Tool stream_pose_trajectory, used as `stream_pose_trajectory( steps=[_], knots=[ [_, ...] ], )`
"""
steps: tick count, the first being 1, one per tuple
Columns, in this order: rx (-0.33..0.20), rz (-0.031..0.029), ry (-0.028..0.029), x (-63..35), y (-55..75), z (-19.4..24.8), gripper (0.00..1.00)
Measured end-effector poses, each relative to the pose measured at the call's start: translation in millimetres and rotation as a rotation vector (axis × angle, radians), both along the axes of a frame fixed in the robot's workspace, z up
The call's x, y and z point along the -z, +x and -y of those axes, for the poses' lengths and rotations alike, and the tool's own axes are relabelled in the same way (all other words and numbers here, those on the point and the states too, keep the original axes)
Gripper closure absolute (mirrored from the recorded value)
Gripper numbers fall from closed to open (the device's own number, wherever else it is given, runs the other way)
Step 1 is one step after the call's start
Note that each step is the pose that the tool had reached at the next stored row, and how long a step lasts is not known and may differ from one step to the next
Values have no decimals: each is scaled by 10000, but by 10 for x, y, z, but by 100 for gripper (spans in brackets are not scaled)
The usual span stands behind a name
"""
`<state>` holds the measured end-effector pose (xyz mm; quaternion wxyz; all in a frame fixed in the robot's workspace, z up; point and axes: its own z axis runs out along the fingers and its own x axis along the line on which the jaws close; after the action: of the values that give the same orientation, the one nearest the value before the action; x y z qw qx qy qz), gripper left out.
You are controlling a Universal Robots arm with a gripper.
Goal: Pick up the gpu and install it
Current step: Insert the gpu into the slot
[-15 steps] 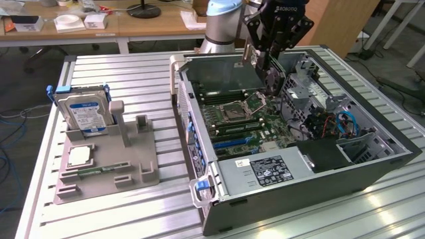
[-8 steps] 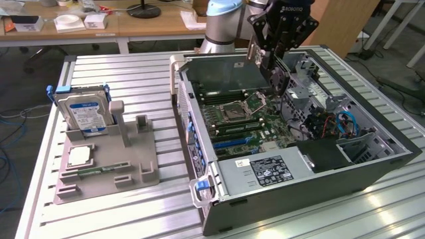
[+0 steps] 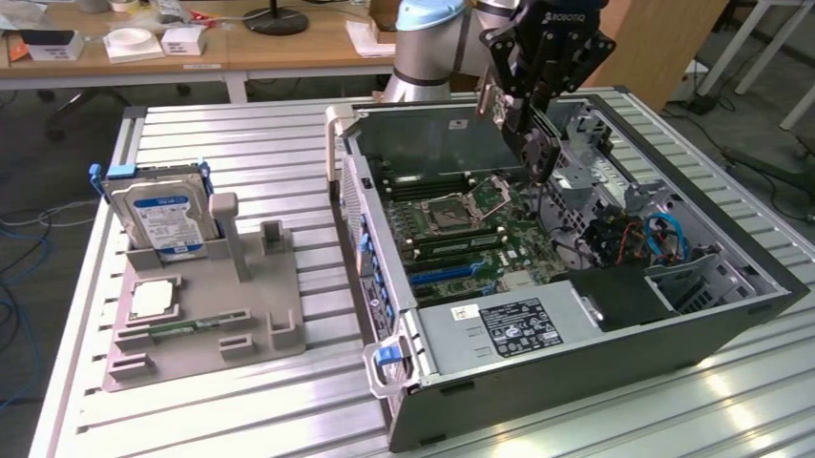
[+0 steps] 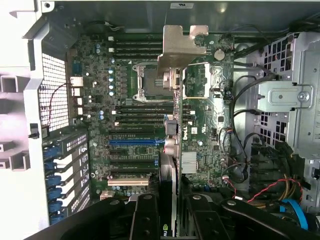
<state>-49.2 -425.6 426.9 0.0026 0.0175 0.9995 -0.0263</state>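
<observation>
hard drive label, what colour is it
Blue and white; the hard drive label shows best in the exterior view.

The gpu (image 3: 539, 153) is a thin, flat, dark card held on edge, upright, clamped in the tool (image 3: 529, 107) above the open computer case (image 3: 713, 315). It hangs over the motherboard (image 3: 471, 229) near the processor socket, its lower edge apparently clear of the board. From the wrist it shows edge-on (image 4: 170, 165), with its bent silver bracket (image 4: 177, 47) at the far end.
</observation>
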Motion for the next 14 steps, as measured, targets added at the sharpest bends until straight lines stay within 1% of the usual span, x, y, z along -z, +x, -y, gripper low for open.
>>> stream_pose_trajectory(
  steps=[10,14],
  knots=[
    [-20,-1,0,0,6,0,74],
    [-252,0,1,0,7,0,74]
  ],
)
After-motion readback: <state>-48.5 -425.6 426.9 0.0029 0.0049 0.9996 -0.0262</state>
